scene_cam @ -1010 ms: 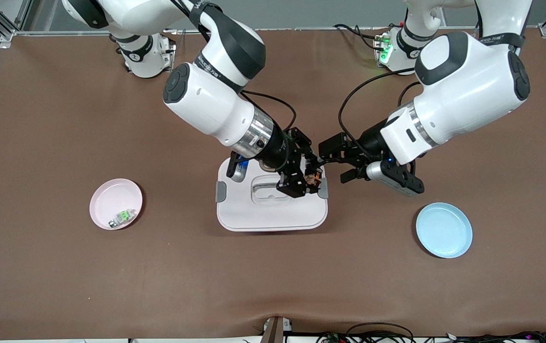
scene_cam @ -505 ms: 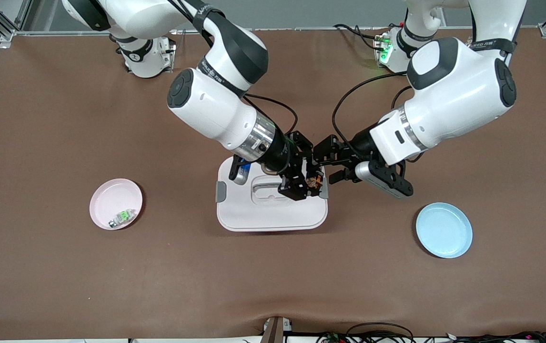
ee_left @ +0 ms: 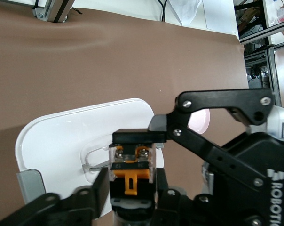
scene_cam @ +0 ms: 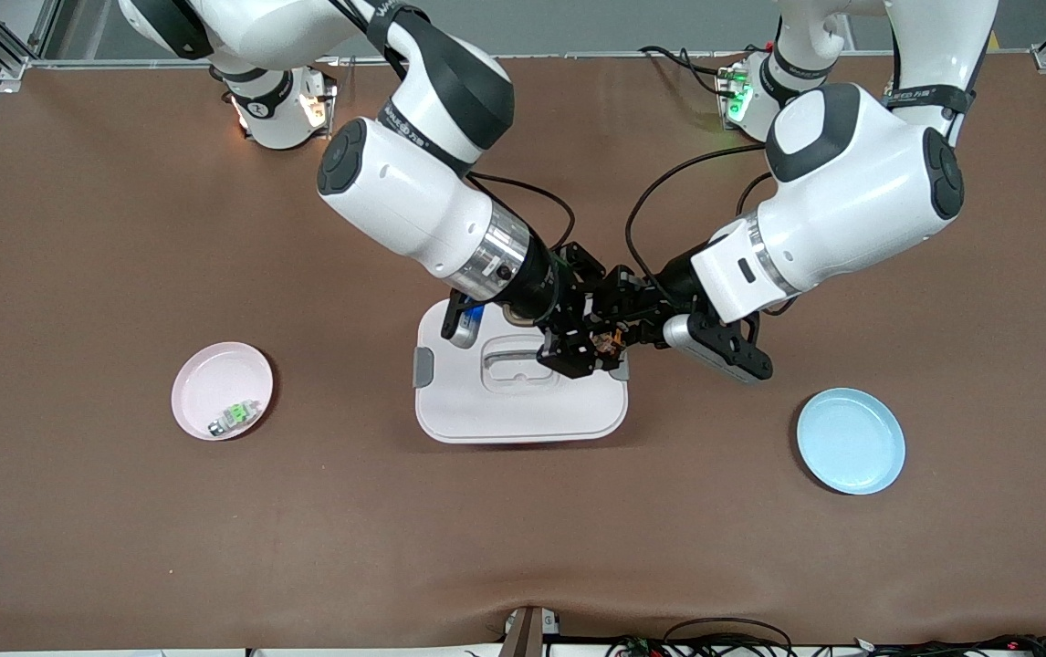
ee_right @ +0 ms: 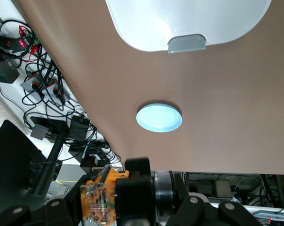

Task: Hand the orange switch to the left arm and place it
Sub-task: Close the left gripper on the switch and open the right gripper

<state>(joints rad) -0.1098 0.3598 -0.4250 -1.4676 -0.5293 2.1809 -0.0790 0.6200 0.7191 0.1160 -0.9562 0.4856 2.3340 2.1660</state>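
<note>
You are holding the orange switch (scene_cam: 604, 342) up over the white latched box (scene_cam: 496, 411), clear of its lid, so the handover happens in the air. Your right gripper (scene_cam: 578, 351) is clamped on it; your left gripper (scene_cam: 619, 330) is closing on its free end. The blue plate (scene_cam: 850, 441) is waiting toward the left arm's end of the surface (scene_cam: 121, 511).

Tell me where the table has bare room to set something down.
Bare cloth lies between the pink plate and the box, between the box and the blue plate, and along the strip nearest the front camera. It is crowded over the box, where the right gripper and left gripper meet on the switch.
</note>
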